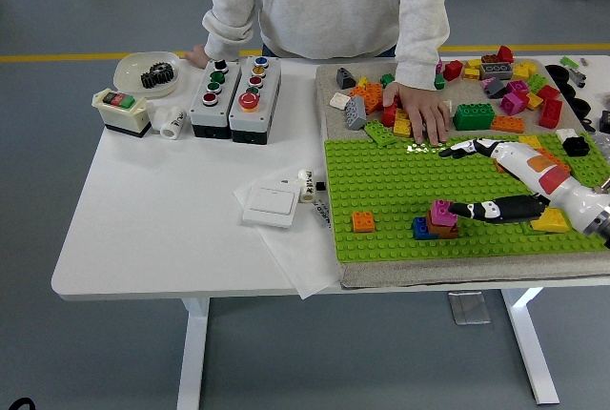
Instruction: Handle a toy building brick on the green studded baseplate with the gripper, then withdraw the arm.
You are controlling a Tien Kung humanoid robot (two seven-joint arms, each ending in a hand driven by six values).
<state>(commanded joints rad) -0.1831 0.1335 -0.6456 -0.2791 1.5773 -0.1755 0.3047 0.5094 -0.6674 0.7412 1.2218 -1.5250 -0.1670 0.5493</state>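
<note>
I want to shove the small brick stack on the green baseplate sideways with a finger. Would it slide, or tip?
The stack probably wouldn't slide: it sits on the studded baseplate, so it is likely clipped on. The magenta brick on top, sitting higher than the blue and orange bricks, may pop off first. It looks rigid and light. The right hand is open beside it.
</note>
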